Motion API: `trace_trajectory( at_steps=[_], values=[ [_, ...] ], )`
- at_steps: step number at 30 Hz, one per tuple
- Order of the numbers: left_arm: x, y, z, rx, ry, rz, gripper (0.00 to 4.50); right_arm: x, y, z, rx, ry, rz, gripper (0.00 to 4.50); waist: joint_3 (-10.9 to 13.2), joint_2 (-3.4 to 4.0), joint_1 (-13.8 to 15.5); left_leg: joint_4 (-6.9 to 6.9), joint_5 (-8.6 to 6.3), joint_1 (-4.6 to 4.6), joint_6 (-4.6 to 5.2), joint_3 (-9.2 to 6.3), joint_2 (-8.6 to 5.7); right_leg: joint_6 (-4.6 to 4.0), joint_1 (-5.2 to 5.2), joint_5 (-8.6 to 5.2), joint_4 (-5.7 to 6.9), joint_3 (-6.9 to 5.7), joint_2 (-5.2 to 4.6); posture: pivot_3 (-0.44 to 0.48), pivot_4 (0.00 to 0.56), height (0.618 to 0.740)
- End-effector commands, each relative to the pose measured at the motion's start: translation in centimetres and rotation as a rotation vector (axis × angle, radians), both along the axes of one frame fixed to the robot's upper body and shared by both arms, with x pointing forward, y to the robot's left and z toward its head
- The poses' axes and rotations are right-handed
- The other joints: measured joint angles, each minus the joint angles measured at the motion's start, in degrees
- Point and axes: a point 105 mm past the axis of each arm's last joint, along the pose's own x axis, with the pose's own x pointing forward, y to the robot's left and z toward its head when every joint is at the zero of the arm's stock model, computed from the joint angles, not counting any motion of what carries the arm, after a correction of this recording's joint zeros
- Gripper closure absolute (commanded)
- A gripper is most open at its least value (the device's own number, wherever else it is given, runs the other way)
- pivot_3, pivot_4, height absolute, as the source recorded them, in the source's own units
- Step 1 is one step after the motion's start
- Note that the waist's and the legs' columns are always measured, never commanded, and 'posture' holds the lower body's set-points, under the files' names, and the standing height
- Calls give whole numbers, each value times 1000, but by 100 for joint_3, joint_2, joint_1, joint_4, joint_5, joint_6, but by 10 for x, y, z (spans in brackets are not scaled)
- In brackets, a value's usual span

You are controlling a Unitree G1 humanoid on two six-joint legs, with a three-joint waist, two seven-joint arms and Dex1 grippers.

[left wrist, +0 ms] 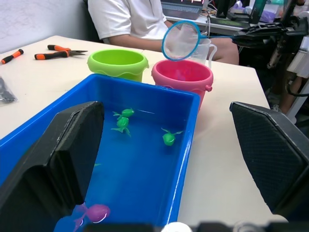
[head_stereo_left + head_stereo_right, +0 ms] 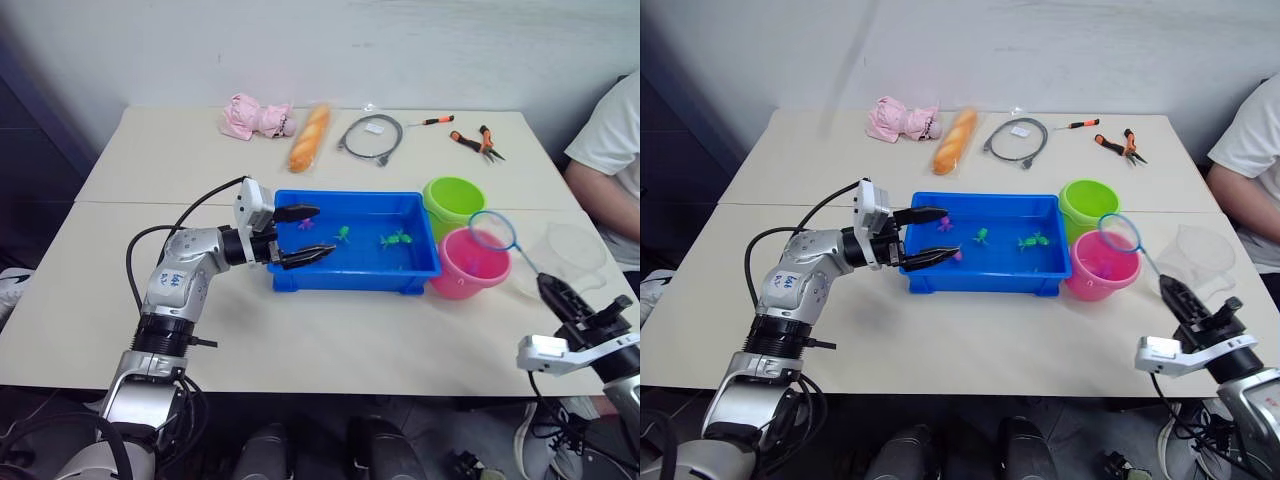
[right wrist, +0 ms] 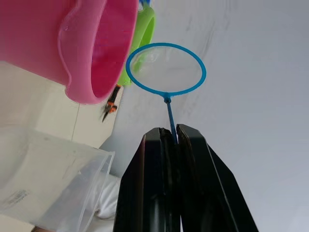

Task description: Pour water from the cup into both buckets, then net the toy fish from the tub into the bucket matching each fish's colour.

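Note:
The blue tub (image 2: 420,268) sits mid-table with green toy fish (image 2: 397,239) and two pink fish (image 2: 305,224) in its water. To its right stand the lime green bucket (image 2: 453,200) and, nearer, the pink bucket (image 2: 462,280). My left gripper (image 2: 303,235) is open at the tub's left end, one finger over the water and the other by the front rim. My right gripper (image 3: 175,140) is shut on the net's thin handle. The net's blue hoop (image 2: 491,231) hangs just above the pink bucket. The clear cup (image 2: 572,255) stands right of the buckets.
Along the table's far side lie a pink cloth toy (image 2: 255,117), a bread loaf (image 2: 309,138), a grey coiled cable (image 2: 370,136), a screwdriver (image 2: 432,121) and orange pliers (image 2: 478,143). A person in a white shirt (image 2: 610,140) sits at the right edge.

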Motion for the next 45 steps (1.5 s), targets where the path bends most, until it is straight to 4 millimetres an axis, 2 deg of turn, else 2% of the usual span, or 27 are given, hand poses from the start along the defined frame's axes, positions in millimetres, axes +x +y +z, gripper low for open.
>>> trace_trajectory(
  at_steps=[1,3,4,7,11,13,16,18,20,21,24,27,30,34,42,45],
  values=[
    [1,2,10,-29,-33,13,41,0,-5,12,-2,-55,-24,4500,0,0,-2,2,0,0,0,3,-1,0,1,0,0,2,-1,0,150,738],
    [0,1,8,-18,-33,4,41,-3,2,8,10,-31,5,4500,0,0,-2,2,0,1,1,2,-1,0,2,0,0,2,-1,0,150,738],
    [0,1,7,-10,-34,1,41,-2,-1,11,19,-42,-13,4500,0,0,-1,2,0,1,0,1,-1,0,1,0,1,1,-1,0,150,738],
    [0,4,8,-15,-32,12,41,3,-7,32,95,-107,-38,4500,0,0,-19,1,1,2,-1,3,0,0,0,0,2,2,0,0,150,738],
    [-1,15,6,-4,-30,29,41,14,27,59,379,-75,116,4500,0,0,-35,2,2,8,-2,5,1,0,0,0,9,7,2,0,150,738],
    [-1,27,7,-9,-32,61,41,23,49,64,611,56,201,4500,0,0,-74,2,2,11,-3,4,4,0,0,0,15,7,4,0,150,738],
    [-1,49,7,-10,-33,131,41,32,83,60,945,347,324,4500,1,-2,-107,4,3,11,-3,-4,10,-1,2,0,16,1,5,0,150,738],
    [0,62,7,-9,-36,174,41,35,101,64,1061,450,388,4500,1,-2,-103,4,2,7,-1,-11,10,-1,1,0,17,-5,2,0,150,738],
    [2,91,7,15,-30,271,41,44,128,61,1176,643,432,4500,1,-2,-92,6,0,1,8,-12,8,-1,-1,1,16,-8,-6,0,150,738],
    [4,103,6,34,-33,322,41,49,137,53,1202,743,404,4500,1,-2,-128,9,-3,0,13,-11,7,-2,-1,1,15,-7,-9,0,150,738],
    [6,119,6,55,-35,382,41,60,151,43,1219,868,334,4500,1,-2,-112,6,-8,0,22,-16,6,-4,-4,2,16,-9,-18,0,150,738],
    [5,125,13,68,-37,393,41,73,160,34,1242,976,204,4500,1,-2,-54,5,-11,-16,25,-19,4,-5,-15,1,16,-16,-24,0,150,738],
    [5,125,18,88,-39,390,41,79,173,33,1219,1063,167,4500,1,-2,-13,8,-15,-20,31,-16,-1,-6,-18,2,13,-16,-32,0,150,738],
    [1,121,19,133,-41,349,41,97,173,37,1112,993,132,4500,1,-2,-13,5,-18,-30,29,-18,-1,-6,-25,2,15,-24,-31,0,150,738],
    [-6,108,11,202,-29,256,41,122,172,40,922,825,162,4500,1,-2,-30,4,-25,-37,36,-9,-5,-5,-28,2,17,-26,-25,0,150,738],
    [-7,104,12,204,-28,241,41,128,172,37,798,761,175,4500,1,-2,-38,4,-25,-37,36,-7,-4,-5,-29,2,18,-26,-22,0,150,738]
  ],
)
